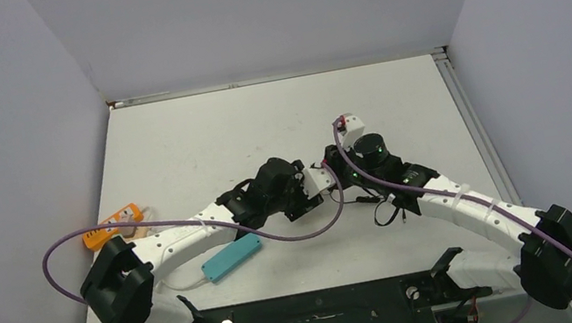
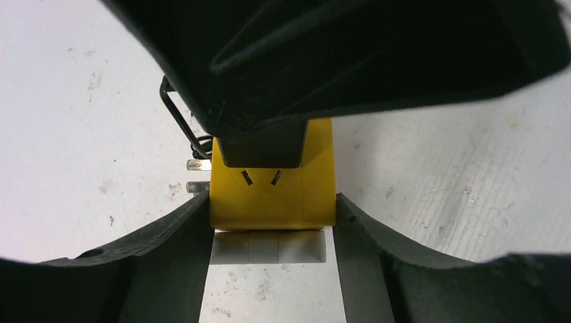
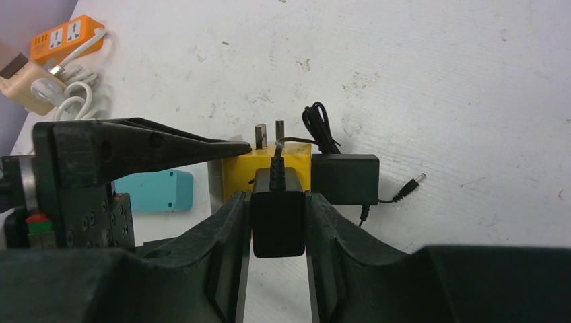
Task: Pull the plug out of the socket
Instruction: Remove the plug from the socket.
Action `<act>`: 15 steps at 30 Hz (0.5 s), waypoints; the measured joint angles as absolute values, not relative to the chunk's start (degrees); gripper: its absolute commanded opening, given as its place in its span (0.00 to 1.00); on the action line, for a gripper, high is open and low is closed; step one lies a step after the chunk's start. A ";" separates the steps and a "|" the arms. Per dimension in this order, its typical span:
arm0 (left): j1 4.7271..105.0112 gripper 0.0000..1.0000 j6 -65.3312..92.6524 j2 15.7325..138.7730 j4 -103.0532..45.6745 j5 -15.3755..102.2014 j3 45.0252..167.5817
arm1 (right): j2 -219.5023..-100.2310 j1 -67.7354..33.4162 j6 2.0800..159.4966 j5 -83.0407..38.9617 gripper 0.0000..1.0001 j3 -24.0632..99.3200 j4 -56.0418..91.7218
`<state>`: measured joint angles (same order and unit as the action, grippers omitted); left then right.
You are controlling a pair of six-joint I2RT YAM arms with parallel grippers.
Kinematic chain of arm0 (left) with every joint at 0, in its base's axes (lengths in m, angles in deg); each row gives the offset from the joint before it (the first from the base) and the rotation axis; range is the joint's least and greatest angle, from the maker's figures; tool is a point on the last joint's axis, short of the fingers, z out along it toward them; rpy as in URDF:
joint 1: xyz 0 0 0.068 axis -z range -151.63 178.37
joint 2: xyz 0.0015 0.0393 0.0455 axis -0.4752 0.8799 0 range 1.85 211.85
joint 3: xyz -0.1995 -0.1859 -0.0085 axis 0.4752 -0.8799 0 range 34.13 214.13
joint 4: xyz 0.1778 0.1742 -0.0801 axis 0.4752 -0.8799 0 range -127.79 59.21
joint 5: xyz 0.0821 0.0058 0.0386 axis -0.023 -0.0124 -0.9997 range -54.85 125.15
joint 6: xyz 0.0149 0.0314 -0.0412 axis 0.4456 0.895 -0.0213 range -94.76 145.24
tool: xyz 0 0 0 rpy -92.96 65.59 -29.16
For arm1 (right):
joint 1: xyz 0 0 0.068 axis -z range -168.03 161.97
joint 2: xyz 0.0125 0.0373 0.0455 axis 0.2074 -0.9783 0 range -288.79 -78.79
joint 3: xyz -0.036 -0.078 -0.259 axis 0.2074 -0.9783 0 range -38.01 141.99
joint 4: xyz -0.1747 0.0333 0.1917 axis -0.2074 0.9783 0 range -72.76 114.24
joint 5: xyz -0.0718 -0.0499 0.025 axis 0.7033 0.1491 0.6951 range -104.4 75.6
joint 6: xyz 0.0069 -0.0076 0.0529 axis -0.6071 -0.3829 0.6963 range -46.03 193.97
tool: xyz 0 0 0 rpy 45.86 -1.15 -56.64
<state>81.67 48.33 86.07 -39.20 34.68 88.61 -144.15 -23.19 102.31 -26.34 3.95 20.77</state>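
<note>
Squarely, rubbery right pincer [image 3: 276,222] clamps boxy matte plug [image 3: 277,212] on glossy yellow socket [image 2: 273,185].

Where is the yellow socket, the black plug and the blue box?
yellow socket [image 2: 273,202]: left wrist view, front face.
black plug [image 3: 277,222]: right wrist view, body between fingers.
blue box [image 1: 232,259]: top view, its top.

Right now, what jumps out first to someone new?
The yellow socket block mid-table, pinched between the left gripper jaws. The right gripper is shut on a black plug seated in it. An orange power strip lies at the table's left edge.
</note>
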 measured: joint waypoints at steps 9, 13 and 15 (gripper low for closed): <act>81.47 0.00 48.07 85.90 -41.82 34.33 88.39 | -145.68 -28.74 105.81 -17.95 0.05 3.75 19.79; 81.38 0.00 48.07 85.85 -41.93 34.18 88.39 | -145.81 -27.54 105.22 -19.31 0.05 3.75 19.57; 81.36 0.00 48.03 85.85 -41.49 33.94 88.42 | -145.81 -25.03 104.61 -23.33 0.05 3.75 19.33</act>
<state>81.36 48.03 85.85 -41.49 33.94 88.42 -145.81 -25.03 104.61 -23.33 3.75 19.33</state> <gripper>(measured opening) 0.559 0.305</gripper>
